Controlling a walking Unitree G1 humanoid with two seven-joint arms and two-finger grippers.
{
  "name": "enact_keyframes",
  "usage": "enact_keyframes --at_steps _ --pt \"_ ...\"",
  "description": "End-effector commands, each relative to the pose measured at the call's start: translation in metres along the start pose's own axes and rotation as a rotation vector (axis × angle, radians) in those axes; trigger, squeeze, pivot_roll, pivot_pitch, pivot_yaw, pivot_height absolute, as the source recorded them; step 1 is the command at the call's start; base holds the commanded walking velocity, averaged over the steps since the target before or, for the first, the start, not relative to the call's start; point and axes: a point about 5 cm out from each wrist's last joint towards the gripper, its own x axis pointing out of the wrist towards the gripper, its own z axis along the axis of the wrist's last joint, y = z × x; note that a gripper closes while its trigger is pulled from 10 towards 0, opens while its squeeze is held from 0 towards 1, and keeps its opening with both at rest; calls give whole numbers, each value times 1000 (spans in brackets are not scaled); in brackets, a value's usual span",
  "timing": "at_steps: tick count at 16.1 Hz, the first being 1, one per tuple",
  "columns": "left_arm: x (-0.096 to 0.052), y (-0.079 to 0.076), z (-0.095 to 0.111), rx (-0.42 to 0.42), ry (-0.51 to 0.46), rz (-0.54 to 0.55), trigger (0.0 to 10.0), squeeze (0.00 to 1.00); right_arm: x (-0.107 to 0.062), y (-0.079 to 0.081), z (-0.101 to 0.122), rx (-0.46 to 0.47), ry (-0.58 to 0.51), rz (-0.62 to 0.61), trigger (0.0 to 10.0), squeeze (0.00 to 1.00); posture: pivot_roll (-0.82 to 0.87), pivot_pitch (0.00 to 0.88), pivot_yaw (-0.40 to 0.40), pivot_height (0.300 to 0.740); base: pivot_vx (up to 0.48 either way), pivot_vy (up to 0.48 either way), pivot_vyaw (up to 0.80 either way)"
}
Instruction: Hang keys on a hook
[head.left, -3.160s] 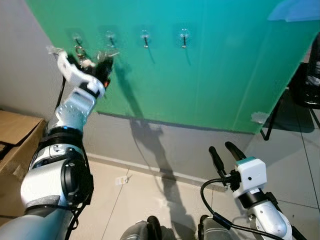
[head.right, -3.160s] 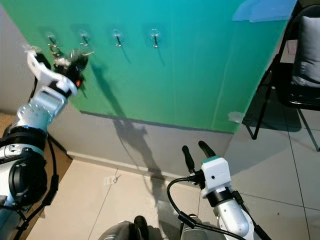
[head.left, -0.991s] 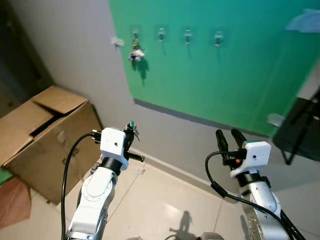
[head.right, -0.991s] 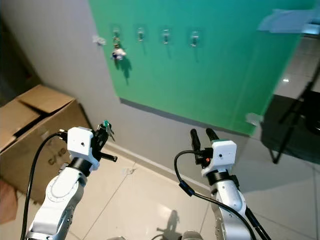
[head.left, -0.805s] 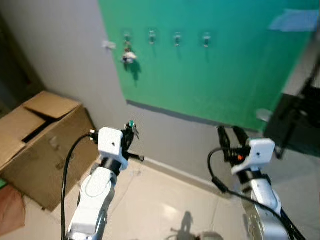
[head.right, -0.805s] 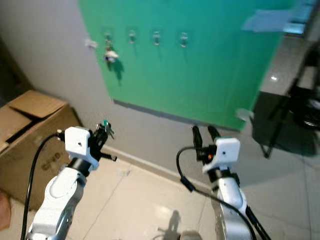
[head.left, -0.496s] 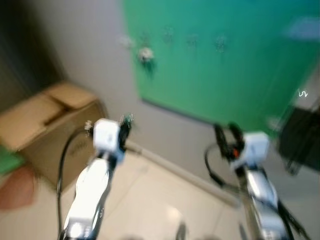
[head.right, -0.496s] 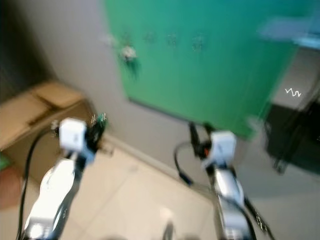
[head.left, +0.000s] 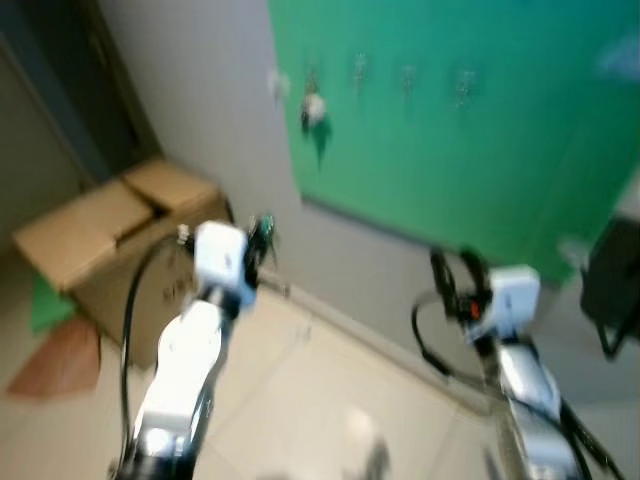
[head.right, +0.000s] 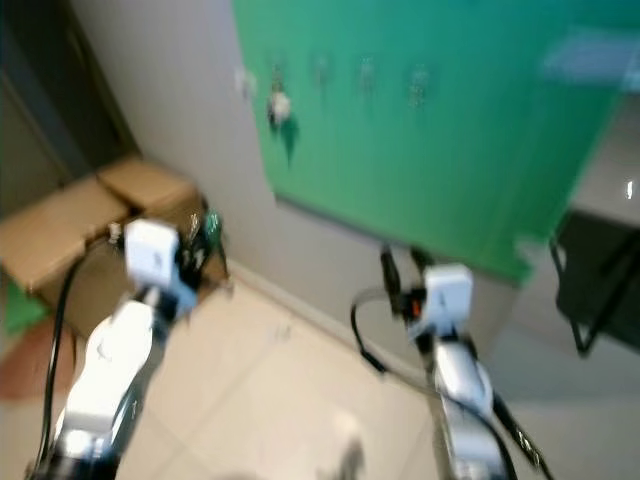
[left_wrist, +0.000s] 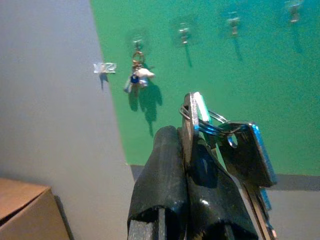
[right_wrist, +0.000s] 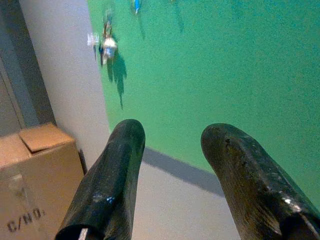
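Hanging from the leftmost of four hooks on the green board is one key bunch. Below the board, the left claw pinches a second key bunch; the right claw gapes wide, empty.

Head cameras look down, blurred, from well back at the green board; both wrist cameras face it too, sharing its row of hooks.
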Motion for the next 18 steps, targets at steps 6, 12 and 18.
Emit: enact_keyframes --at_steps 6,12,18 --pt "2 12 -4 52 48 -12 10000 0 3 12 0 -41 6 53 10000 0 -130 0 105 736 456 0 -403" --pt "8 22 0 99 62 -9 10000 0 -2 12 -5 -46 30 52 10000 0 -142 0 110 732 236 0 -84" --pt "40 40 53 2 17 -123 10000 0 -9 12 -7 -53 45 52 10000 0 -160 0 111 732 0 0 0"
